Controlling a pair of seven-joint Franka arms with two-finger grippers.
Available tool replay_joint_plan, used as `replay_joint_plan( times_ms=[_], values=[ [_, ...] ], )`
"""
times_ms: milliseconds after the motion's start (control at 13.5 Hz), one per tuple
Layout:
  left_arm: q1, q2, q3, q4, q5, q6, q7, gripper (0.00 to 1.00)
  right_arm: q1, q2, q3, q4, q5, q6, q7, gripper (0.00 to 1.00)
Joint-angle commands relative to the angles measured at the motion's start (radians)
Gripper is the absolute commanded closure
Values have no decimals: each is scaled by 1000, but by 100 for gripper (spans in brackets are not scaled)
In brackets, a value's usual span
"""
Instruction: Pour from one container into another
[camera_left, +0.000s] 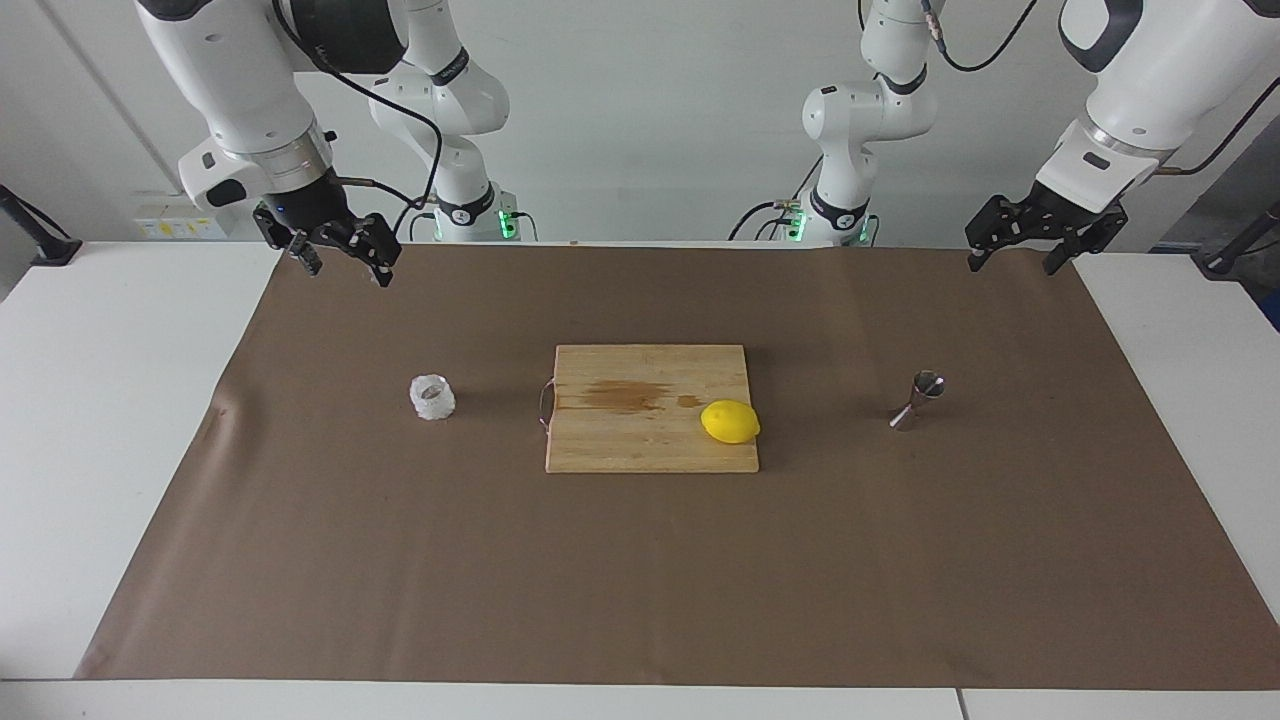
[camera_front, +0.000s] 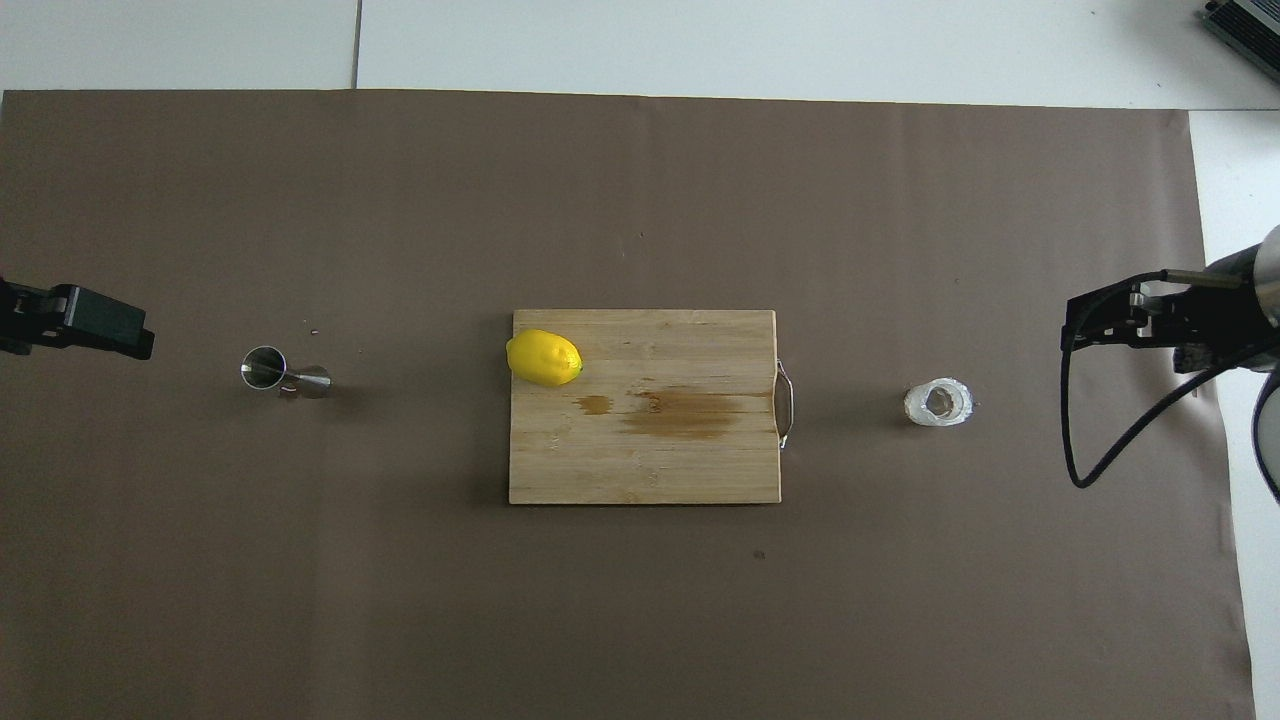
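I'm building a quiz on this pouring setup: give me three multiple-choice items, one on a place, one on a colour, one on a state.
1. Where is the lemon?
A. on the cutting board
B. in the glass cup
C. beside the jigger

2. What colour is the mat?
A. green
B. brown
C. blue

3. What do the left gripper and right gripper hold?
A. cup and jigger
B. the lemon
C. nothing

Key: 1 A, it rests on the board's corner; 2 B, brown paper covers the table; 3 C, both hang open in the air.
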Motion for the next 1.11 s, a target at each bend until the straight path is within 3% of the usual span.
replay_joint_plan(
  times_ms=[0, 665, 813, 1035],
  values=[
    [-7, 2, 1, 9, 3, -5, -19, 0, -2, -10, 2, -14, -1, 4, 18, 0],
    [19, -7, 15, 1, -53, -81, -183, 0, -4, -12, 2, -14, -1, 0, 10, 0],
    [58, 10, 13, -6, -84, -75, -299, 0, -4, -10, 2, -14, -1, 1, 10, 0],
    [128, 52, 13, -8, -104, -100, -316, 0, -4, -12, 2, -14, -1, 0, 10, 0]
  ],
)
